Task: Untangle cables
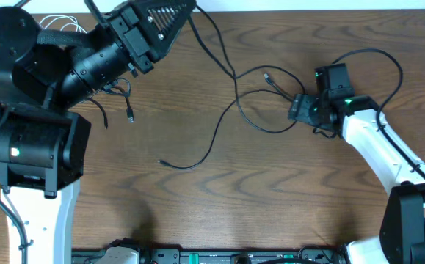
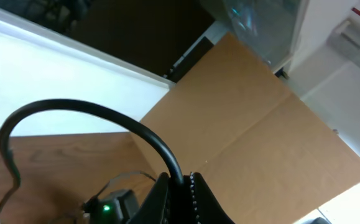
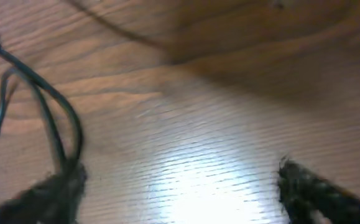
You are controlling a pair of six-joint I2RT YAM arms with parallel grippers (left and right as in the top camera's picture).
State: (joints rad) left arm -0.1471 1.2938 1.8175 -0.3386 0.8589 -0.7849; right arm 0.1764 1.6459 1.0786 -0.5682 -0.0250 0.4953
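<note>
Separation step: one cable lifted, second grasp pending

Overhead: left gripper (image 1: 183, 13), raised over the desk's (image 1: 285, 198) far edge, pinches a black cable (image 1: 211, 48). Slack loops (image 1: 267, 130) lie mid-desk beside the right gripper (image 1: 294, 108).
Left wrist: fingers (image 2: 195, 196) are clamped on that cable.
Right wrist: fingers (image 3: 307, 190) are spread wide and empty, with one of the slack loops beside one finger.
Next move probably requires centring on it, then closing.

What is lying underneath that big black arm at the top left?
A thin white cable peeks out behind the left arm, and a plug-ended black cable trails from beneath it. The arm covers how they run underneath.
</note>
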